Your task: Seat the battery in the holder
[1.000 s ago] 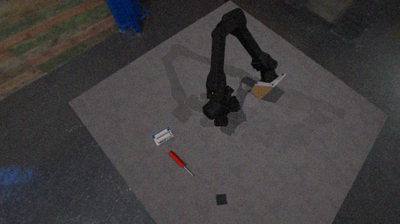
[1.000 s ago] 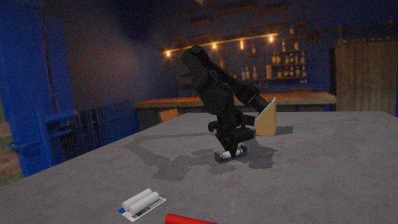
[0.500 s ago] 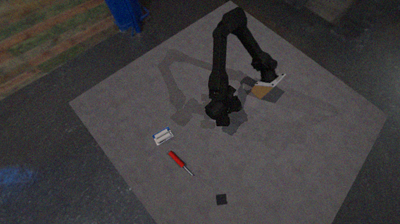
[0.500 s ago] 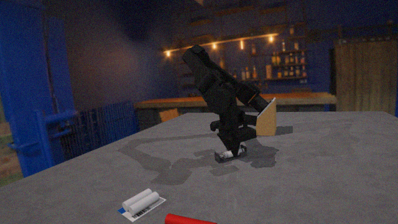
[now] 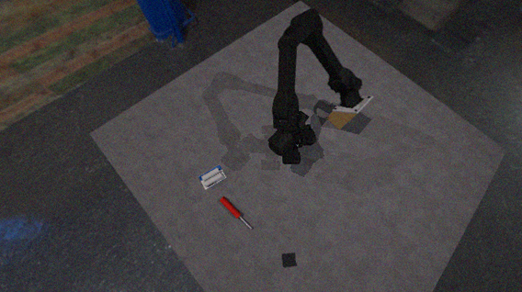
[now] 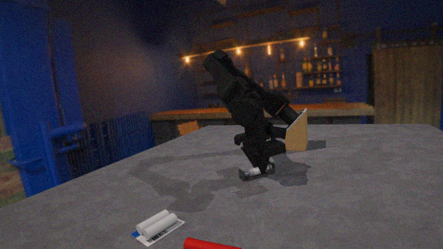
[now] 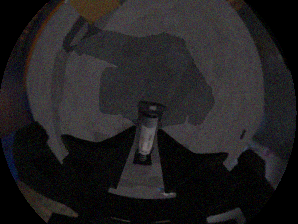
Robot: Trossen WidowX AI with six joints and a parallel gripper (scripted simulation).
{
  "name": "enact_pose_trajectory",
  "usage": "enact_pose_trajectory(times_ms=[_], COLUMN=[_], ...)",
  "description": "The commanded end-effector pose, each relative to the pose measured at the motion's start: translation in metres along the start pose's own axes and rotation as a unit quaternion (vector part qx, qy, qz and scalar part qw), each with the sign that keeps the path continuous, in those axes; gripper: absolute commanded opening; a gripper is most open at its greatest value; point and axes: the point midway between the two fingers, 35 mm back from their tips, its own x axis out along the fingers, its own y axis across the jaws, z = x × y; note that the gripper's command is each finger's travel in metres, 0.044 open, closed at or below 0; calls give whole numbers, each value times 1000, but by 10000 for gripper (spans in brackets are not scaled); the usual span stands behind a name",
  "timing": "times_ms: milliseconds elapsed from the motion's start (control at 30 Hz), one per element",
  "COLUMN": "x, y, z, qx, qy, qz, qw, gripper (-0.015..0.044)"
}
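The battery, a pale cylinder with a dark end, lies lengthwise in the small black holder on the table. It looks low and roughly in line with the holder in the wrist view. Whether it is fully flat, and how its ends meet the spring and the lip, cannot be made out. My gripper is open a little, with its fingertips down on either side of the battery and narrow gaps beside it. In the top view the arm hides the holder and battery.
A card with two white cylinders lies to the left of the arm in the top view. A red screwdriver and a dark square lie further out. A wooden wedge stands at the arm's base.
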Motion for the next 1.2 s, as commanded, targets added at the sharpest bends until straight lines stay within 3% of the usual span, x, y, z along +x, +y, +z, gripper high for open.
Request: enact_pose_trajectory(times_ms=[0,200,567,1167], x=[-6,-13,-85,-85], y=[-1,-1,-5,-6], z=[0,0,6,7], qx=[3,2,2,2], qy=[0,0,-1,-1], qz=[-1,-1,-2,-2], qw=[1000,1000,1000,1000], gripper=[163,163,440,440])
